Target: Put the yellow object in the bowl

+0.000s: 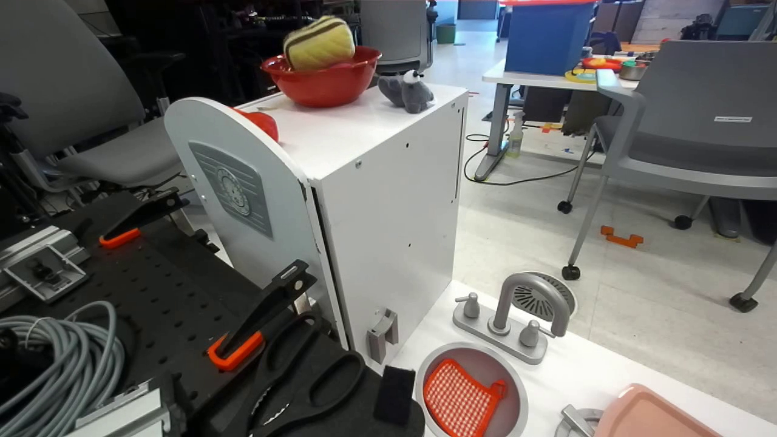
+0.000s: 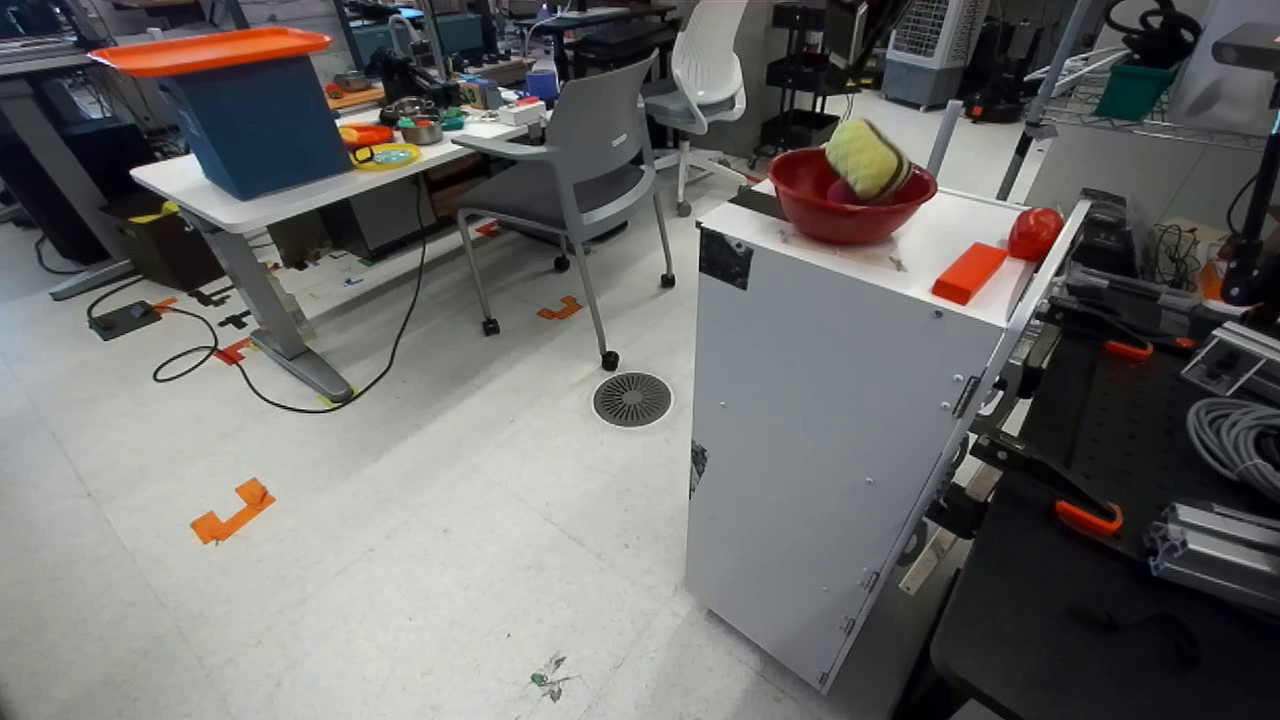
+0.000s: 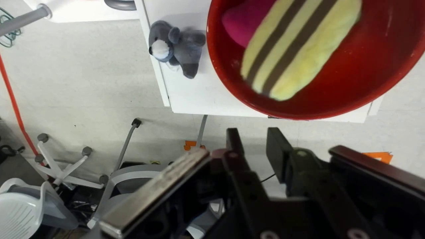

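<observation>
The yellow object point(image 1: 320, 47) is a rounded pale-yellow lump with dark stripes. It rests tilted inside the red bowl point(image 1: 328, 91), against a magenta thing, and sticks up above the rim. The yellow object point(image 2: 864, 160) and the bowl point(image 2: 838, 220) show the same in an exterior view. In the wrist view the yellow object point(image 3: 300, 49) lies across the left part of the bowl point(image 3: 360, 78). My gripper point(image 3: 255, 139) is open and empty, apart from both, and appears past the bowl's edge over the floor. The gripper is out of both exterior views.
The bowl stands on a white cabinet point(image 1: 388, 158). A grey plush toy point(image 1: 413, 94) sits beside the bowl. A red rounded thing point(image 2: 1035, 233) and an orange block point(image 2: 970, 273) lie on the cabinet top. A magenta thing point(image 3: 240, 21) is in the bowl. A toy sink point(image 1: 519, 388) stands lower.
</observation>
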### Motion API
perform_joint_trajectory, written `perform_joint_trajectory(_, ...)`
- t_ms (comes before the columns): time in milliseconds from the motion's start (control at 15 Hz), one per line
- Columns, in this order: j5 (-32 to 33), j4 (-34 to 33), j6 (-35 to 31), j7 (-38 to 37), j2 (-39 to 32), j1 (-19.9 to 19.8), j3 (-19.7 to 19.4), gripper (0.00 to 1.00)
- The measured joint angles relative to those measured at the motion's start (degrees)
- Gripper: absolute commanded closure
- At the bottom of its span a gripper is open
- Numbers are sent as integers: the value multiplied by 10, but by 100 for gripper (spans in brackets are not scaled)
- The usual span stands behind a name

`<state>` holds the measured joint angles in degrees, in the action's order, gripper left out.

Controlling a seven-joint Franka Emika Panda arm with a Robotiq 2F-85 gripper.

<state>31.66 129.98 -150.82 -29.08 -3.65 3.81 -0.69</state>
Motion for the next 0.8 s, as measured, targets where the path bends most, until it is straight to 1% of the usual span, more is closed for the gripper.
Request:
perform_joint_trajectory(133,7,2,0,0,0,0,0,27)
perform_joint_trajectory(333,11,3,0,-1,1,0,0,4)
perform_joint_trajectory(467,11,5,0,-4,4,0,-1,0)
perform_joint_trajectory(800,15,32,0,-14,46,0,0,0)
